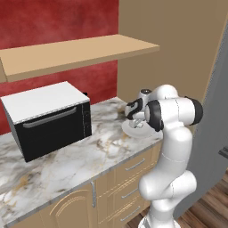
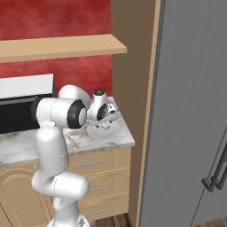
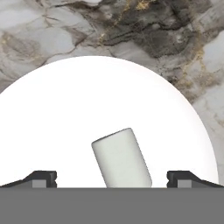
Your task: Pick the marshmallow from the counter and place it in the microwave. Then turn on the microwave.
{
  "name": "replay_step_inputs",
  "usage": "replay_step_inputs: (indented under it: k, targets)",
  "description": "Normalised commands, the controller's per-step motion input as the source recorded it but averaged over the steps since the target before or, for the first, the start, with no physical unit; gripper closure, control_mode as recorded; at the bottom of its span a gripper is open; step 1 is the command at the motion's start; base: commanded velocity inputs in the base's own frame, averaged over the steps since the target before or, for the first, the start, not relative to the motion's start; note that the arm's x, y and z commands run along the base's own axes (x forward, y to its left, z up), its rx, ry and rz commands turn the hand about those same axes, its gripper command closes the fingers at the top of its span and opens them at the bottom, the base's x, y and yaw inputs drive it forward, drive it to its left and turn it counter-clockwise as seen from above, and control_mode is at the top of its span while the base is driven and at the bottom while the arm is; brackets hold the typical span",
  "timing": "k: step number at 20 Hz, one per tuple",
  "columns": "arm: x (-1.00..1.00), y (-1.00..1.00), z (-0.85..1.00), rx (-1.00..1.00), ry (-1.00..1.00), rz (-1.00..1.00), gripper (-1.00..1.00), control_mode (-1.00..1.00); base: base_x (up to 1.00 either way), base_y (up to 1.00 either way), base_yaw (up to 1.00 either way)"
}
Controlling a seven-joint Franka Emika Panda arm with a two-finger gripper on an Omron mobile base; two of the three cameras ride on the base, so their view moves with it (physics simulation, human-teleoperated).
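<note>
We see a tall flat grey fridge panel (image 2: 190,111) at the right, w/ a tan wood side wall beside it. A mottled red wall (image 1: 53,22) sits behind a long flat tan wood shelf (image 1: 75,51). Below runs the tabletop (image 1: 67,164), white-grey marbled stone w/ gold and dark veins, over light tan wood drawers (image 1: 133,178) w/ slim silver handles. On it, at the left, stands a boxy black appliance (image 1: 49,120) w/ a flat white top and a grey bar handle across its dark front. Our white arm (image 1: 173,147), smooth and rounded w/ dark joints, bends over the tabletop's right end. There lies a round, smooth white plate (image 3: 65,113), near the front edge. On the plate rests the marshmallow (image 3: 121,158), a small off-white cylinder w/ soft rounded ends, lying tilted. Our fingers (image 3: 111,179) hang just above the plate, spread wide apart, one dark tip on each side of the marshmallow, not touching it.
</note>
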Motion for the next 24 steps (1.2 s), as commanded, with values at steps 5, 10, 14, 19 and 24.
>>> replay_step_inputs:
  k: [5,10,14,19,24]
  targets:
    - [0.09,0.0,-0.09,0.0,0.0,0.01,-1.0,-1.0,0.0,0.0,0.0]
    - [0.09,0.0,-0.07,0.0,0.0,0.01,-1.0,-1.0,0.0,0.0,0.0]
    - [0.08,0.0,-0.06,0.0,0.0,0.01,-1.0,-1.0,0.0,0.0,0.0]
    - [0.06,0.0,-0.07,0.0,0.0,0.01,-1.0,-1.0,0.0,0.0,0.0]
    - [0.01,0.0,-0.07,0.0,0.0,0.0,-1.0,-1.0,0.0,0.0,0.0]
